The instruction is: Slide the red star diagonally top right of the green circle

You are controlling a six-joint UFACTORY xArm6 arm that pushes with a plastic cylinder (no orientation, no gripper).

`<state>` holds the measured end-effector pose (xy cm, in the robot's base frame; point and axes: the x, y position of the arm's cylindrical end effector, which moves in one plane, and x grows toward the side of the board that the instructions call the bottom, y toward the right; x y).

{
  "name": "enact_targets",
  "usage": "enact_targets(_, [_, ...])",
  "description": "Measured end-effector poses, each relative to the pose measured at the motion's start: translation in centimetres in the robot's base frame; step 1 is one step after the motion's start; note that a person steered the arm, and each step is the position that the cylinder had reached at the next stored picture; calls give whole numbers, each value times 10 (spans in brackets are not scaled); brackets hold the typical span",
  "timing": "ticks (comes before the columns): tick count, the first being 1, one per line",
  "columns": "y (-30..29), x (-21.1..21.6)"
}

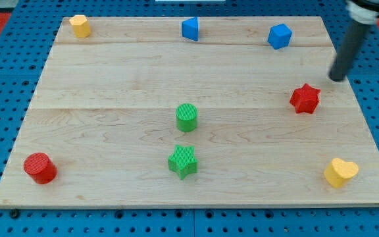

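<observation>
The red star (305,99) lies at the right side of the wooden board (110,72). The green circle (186,117) stands near the board's middle, well to the left of the star and a little lower. My tip (337,78) is at the view's right, just above and to the right of the red star, a small gap apart from it. The dark rod rises from the tip toward the view's top right corner.
A green star (183,161) sits just below the green circle. A red cylinder (40,167) is at bottom left, a yellow heart (341,172) at bottom right. A yellow block (79,26) and two blue blocks (190,29) (279,35) line the top edge.
</observation>
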<state>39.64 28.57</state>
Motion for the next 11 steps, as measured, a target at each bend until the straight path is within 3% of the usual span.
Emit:
enact_targets(1, [-29,25])
enact_targets(2, [-115,12])
enact_targets(3, [-108,10])
enact_targets(4, [-85,38])
enact_targets(7, [-156,60])
enact_targets(8, [-203,50])
enact_targets(10, [-212,9])
enact_targets(11, [-257,9])
